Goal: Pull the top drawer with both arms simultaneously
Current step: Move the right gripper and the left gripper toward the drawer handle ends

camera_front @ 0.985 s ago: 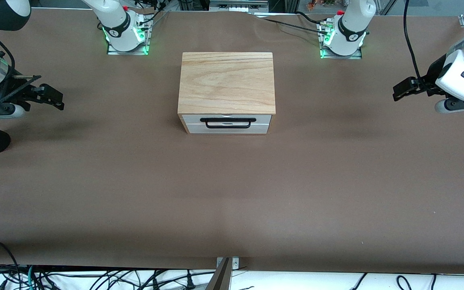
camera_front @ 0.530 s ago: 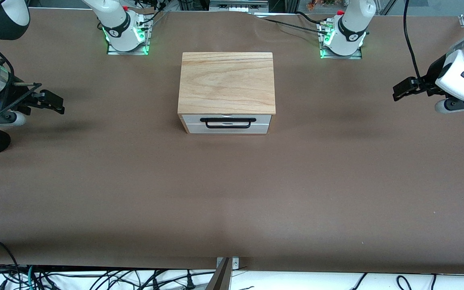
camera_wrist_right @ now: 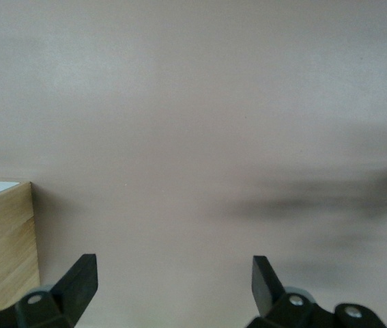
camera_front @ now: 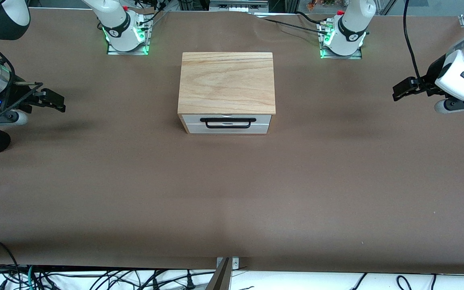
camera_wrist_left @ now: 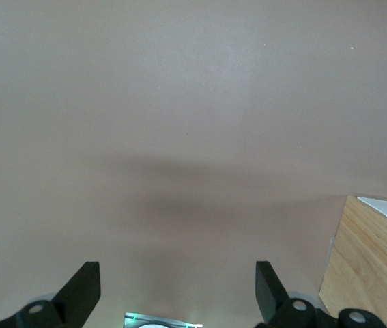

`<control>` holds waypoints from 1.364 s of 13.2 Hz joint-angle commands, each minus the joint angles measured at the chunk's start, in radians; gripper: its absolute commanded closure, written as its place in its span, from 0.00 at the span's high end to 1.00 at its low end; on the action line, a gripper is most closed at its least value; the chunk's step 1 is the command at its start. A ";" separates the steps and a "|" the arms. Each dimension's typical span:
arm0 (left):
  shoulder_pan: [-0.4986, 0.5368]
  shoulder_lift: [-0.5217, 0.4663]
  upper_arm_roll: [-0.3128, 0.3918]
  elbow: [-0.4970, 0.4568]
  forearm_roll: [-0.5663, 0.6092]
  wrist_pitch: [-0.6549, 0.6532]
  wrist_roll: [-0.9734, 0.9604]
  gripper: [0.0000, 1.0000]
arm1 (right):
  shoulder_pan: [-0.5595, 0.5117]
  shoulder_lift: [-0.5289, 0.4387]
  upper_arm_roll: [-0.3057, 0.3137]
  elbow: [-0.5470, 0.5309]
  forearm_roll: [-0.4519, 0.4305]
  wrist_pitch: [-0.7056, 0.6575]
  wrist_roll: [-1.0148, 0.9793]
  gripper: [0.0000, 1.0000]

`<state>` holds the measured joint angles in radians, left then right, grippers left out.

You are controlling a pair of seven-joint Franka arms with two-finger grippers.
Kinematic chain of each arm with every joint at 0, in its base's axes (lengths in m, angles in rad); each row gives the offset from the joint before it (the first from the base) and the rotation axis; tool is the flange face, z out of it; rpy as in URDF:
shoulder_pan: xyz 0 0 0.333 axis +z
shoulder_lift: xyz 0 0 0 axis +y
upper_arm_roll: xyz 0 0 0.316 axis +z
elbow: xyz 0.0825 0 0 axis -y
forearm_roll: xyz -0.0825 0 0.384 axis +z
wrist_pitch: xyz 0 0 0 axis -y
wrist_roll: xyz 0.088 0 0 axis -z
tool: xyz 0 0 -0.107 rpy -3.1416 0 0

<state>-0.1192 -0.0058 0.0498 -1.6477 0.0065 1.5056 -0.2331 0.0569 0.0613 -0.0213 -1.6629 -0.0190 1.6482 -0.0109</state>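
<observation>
Fingers (camera_wrist_left: 84, 287) wide apart, both arms, empty.

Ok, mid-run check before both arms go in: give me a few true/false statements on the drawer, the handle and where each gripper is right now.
1. The top drawer is shut, its white front flush under the cabinet top. True.
2. The left gripper grips the black handle. False: it hangs over bare table toward the left arm's end, apart from the cabinet.
3. The right gripper is open, holding nothing. True: the right wrist view shows its fingers spread over bare table.
4. The left gripper's fingers are shut. False: they are spread wide.
5. Something lies on the cabinet top. False: it is bare.
</observation>
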 commanded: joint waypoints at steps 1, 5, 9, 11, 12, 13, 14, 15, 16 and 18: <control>0.012 -0.007 -0.015 -0.024 0.018 0.028 0.001 1.00 | 0.009 -0.001 -0.009 0.006 0.005 -0.018 -0.009 1.00; 0.013 0.004 -0.015 -0.035 0.016 0.068 0.000 1.00 | 0.011 -0.003 -0.009 0.000 0.008 -0.018 -0.012 1.00; 0.012 0.004 -0.016 -0.050 0.016 0.071 0.001 1.00 | 0.011 0.005 -0.005 -0.058 0.126 -0.013 -0.009 1.00; 0.012 0.013 -0.019 -0.055 0.010 0.073 0.001 1.00 | 0.012 0.038 -0.005 -0.098 0.297 -0.004 -0.009 1.00; 0.013 0.024 -0.025 -0.069 -0.029 0.091 0.001 1.00 | 0.014 0.061 -0.005 -0.107 0.392 -0.002 -0.011 1.00; 0.013 0.032 -0.025 -0.099 -0.072 0.132 0.001 1.00 | 0.015 0.090 -0.005 -0.109 0.478 -0.004 -0.011 1.00; 0.013 0.036 -0.025 -0.137 -0.094 0.187 0.001 1.00 | 0.017 0.113 0.001 -0.112 0.531 -0.004 -0.012 1.00; 0.012 0.046 -0.028 -0.177 -0.106 0.236 0.001 1.00 | 0.017 0.133 0.024 -0.116 0.568 -0.001 -0.015 1.00; 0.012 0.055 -0.031 -0.207 -0.126 0.272 0.001 1.00 | 0.015 0.158 0.038 -0.117 0.611 0.005 -0.033 1.00; 0.009 0.081 -0.038 -0.257 -0.169 0.355 0.001 1.00 | 0.018 0.204 0.052 -0.136 0.739 0.047 -0.157 1.00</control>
<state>-0.1179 0.0712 0.0252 -1.8515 -0.1246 1.7930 -0.2331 0.0756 0.2398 0.0174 -1.7746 0.6206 1.6568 -0.0700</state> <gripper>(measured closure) 0.000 0.000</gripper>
